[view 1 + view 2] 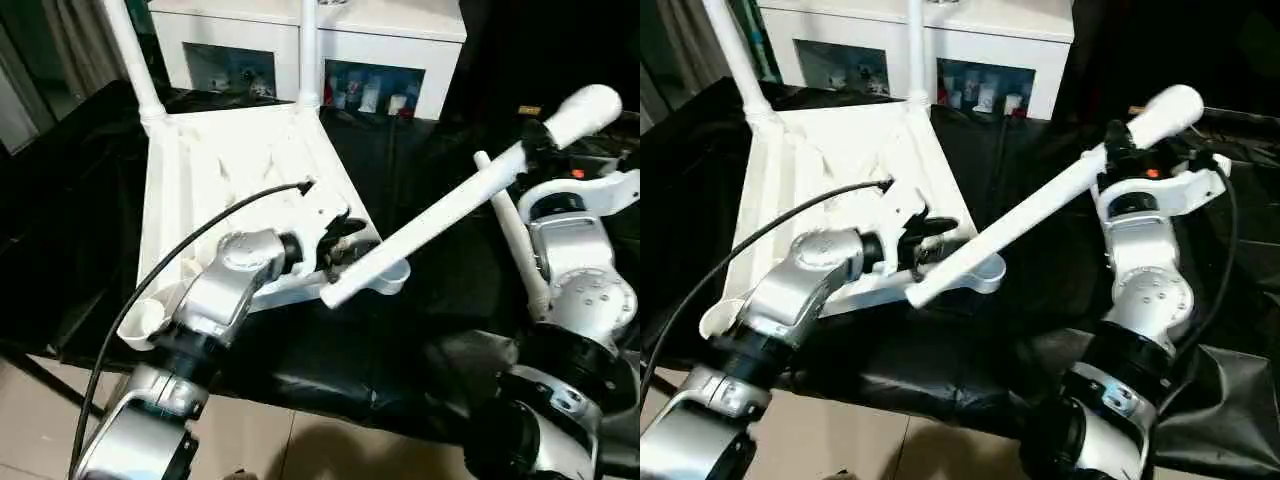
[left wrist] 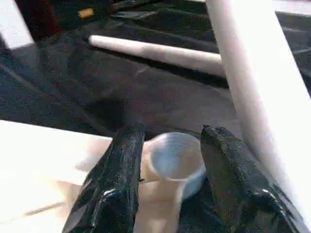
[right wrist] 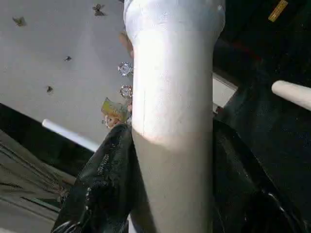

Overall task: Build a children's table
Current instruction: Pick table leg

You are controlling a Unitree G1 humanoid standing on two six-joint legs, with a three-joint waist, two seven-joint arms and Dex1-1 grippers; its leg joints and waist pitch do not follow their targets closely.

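No readable writing or brand marks anywhere; a small yellow tag in the right wrist view is too blurred to read.

Counts: one children's table (image 1: 235, 165), upside down on the black-covered work table (image 1: 430, 340), ribbed underside up. Four legs total. Two legs (image 1: 130, 55) stand upright in the tabletop's far corner sockets, next to the white cabinet (image 1: 300, 40). A third leg (image 1: 455, 205) is held slanting, its narrow end down at the tabletop's near corner socket (image 1: 390, 280), thick end up and away from the tabletop. A fourth leg (image 1: 515, 235) lies loose on the black cover, beside the tabletop and under the held leg.

Left gripper (image 2: 170, 170): forearm reaches in over the tabletop's near edge, fingers (image 2: 116, 184) parted narrowly around the near corner socket, one each side; whether they actually press it I can't say for sure, probably touching. Black cable loops from the left wrist over the tabletop.

Right gripper (image 3: 172, 179): arm bent upward off to the side of the tabletop, fingers clamped on the third leg near its thick end, one finger either side of the tube.

One empty socket at the tabletop's other near corner (image 1: 145, 320).
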